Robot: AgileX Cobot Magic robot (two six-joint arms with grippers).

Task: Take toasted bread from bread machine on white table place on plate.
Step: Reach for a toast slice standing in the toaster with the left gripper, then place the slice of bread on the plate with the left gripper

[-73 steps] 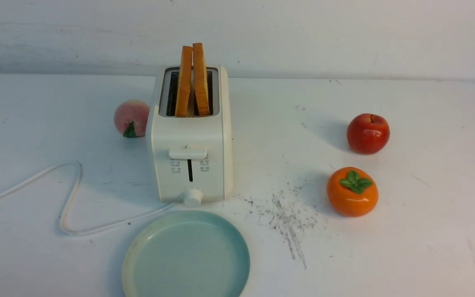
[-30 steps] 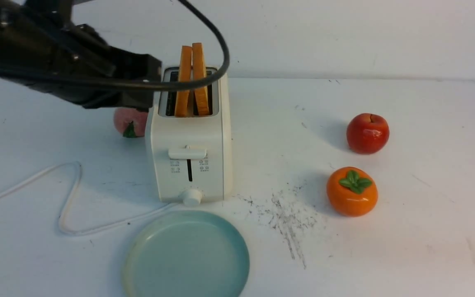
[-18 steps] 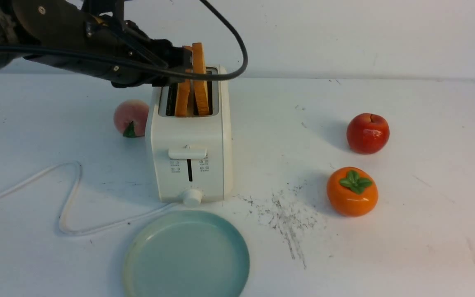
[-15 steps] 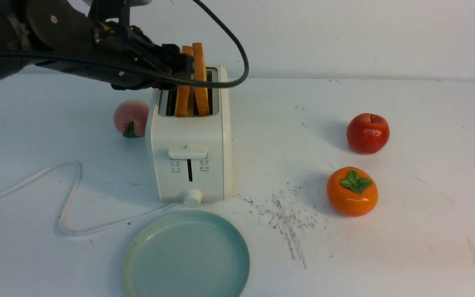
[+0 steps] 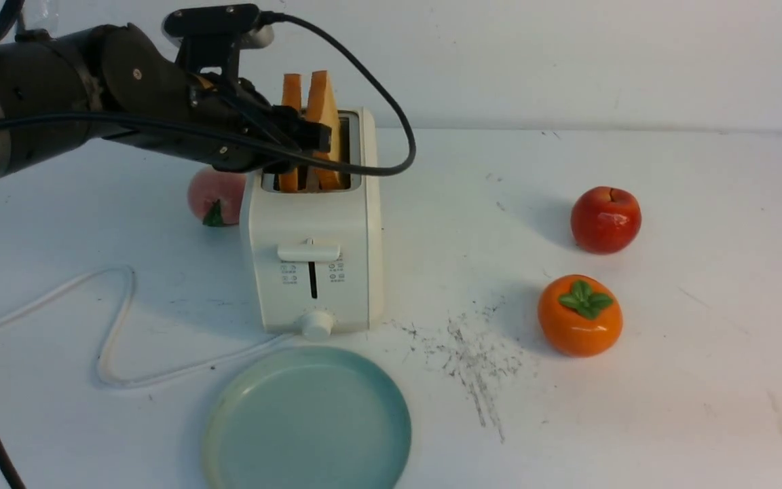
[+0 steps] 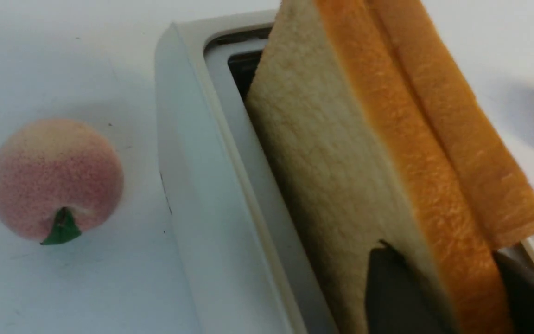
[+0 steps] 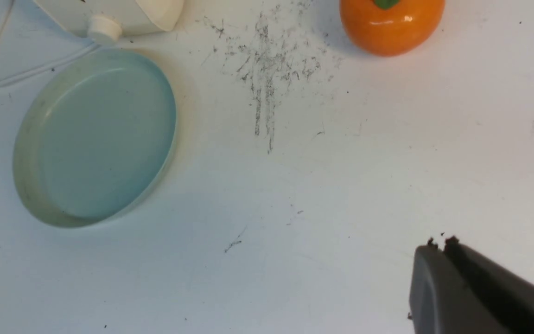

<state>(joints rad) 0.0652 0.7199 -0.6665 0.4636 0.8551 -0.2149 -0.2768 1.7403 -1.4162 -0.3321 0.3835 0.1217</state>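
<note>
The cream-white bread machine (image 5: 313, 272) stands on the white table (image 5: 635, 407), with two slices of toasted bread upright in its slots. My left gripper (image 5: 306, 139) reaches in from the left and is closing on the left slice (image 5: 290, 92). The right slice (image 5: 324, 95) leans beside it. In the left wrist view my gripper (image 6: 457, 297) has one dark finger on each face of the near slice (image 6: 341, 162); the other slice (image 6: 471, 139) is behind it. The pale blue-green plate (image 5: 306, 421) lies empty in front of the toaster. My right gripper (image 7: 438, 242) is shut and empty, well above the table at the near right.
A peach (image 5: 214, 197) sits just left of the toaster. A red apple (image 5: 605, 220) and an orange persimmon (image 5: 580, 316) sit to the right. The white cord (image 5: 116, 319) loops across the table on the left. Grey scratch marks (image 5: 476, 360) lie right of the plate.
My left arm came in from the left to the toaster top and is closing on the left slice. That slice has shifted left, away from the other. The right gripper's tip appeared at the right edge.
</note>
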